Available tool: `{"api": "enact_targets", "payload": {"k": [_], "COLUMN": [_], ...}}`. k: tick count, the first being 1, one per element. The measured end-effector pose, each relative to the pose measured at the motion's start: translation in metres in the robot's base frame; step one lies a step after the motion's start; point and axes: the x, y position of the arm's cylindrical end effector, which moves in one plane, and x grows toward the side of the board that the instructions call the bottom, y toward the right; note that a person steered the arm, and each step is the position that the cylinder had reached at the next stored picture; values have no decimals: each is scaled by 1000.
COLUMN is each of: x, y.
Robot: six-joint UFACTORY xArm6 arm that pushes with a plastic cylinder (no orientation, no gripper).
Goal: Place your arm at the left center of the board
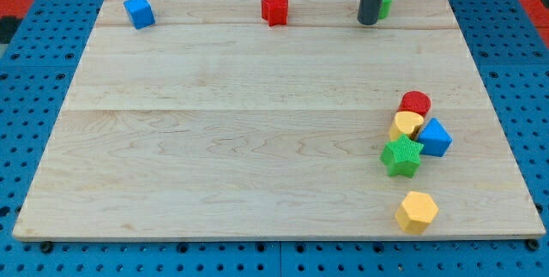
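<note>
My tip [368,21] is at the view's top, right of centre, on the wooden board [240,123]. It stands just left of a green block [386,3], which the rod partly hides. A red star block [274,9] lies to the tip's left along the top edge. A blue cube [139,11] sits at the top left corner.
A cluster lies at the view's right: a red cylinder [416,103], a yellow block [407,125], a blue block [435,137] and a green star [401,156], touching one another. A yellow hexagon [416,212] sits alone below them. Blue pegboard [34,71] surrounds the board.
</note>
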Motion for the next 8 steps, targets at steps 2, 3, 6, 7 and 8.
{"api": "enact_targets", "payload": {"k": [2,3,6,7,8], "x": [0,0,0,0,0], "y": [-3,-8,-19,-21,-24]}}
